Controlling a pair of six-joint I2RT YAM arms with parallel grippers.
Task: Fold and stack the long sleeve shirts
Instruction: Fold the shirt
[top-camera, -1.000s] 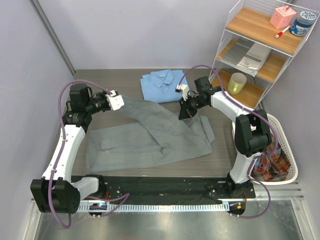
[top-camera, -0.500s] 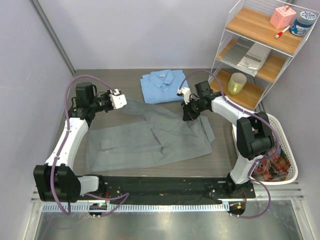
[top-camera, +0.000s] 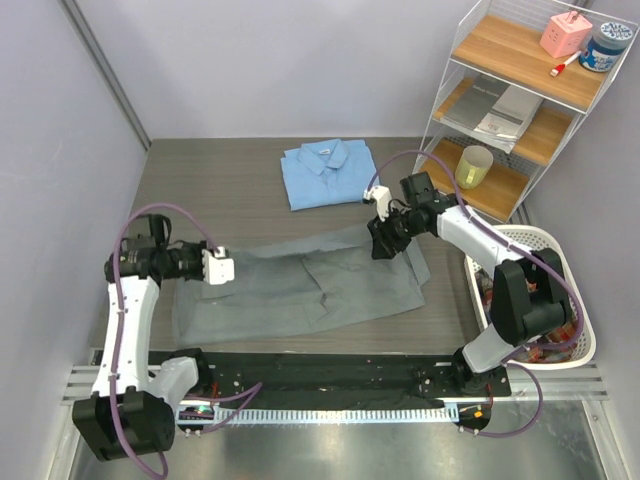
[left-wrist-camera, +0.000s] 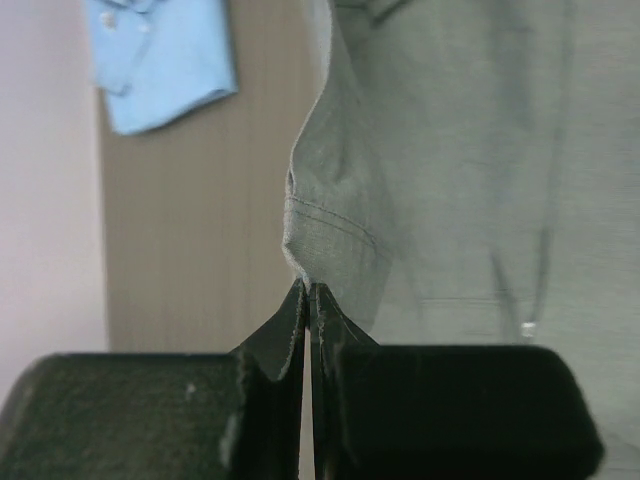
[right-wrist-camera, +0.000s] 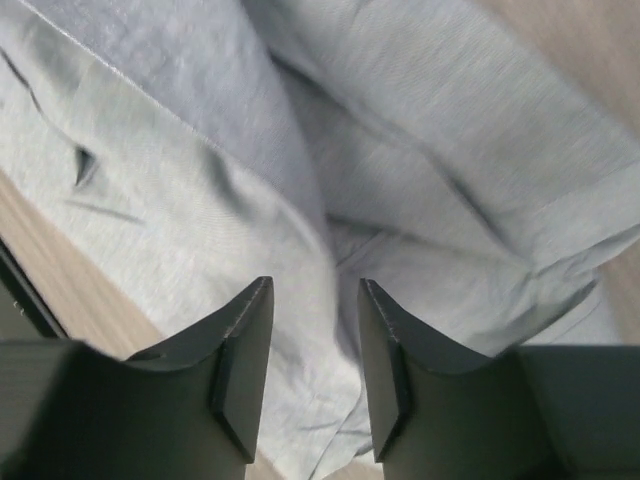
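A brown table (top-camera: 215, 185) carries a grey shirt (top-camera: 300, 290) spread across its middle. A wire shelf (top-camera: 505, 45) stands at the right, with a yellow cup (top-camera: 474, 166) on its lowest board. Beside it, a white basket (top-camera: 556, 262) holds checked cloth (top-camera: 556, 328). A folded blue shirt (top-camera: 325, 172) lies at the far side. The left claw (left-wrist-camera: 308, 298) is pinched on the grey shirt's edge. The right claw (right-wrist-camera: 315, 290) hangs over that shirt, jaws apart.

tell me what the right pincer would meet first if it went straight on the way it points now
The grey shirt. The right pincer, jaws open, points down at its rumpled folds, which fill the wrist view ahead. How near the cloth is I cannot tell, but nothing else shows in between.
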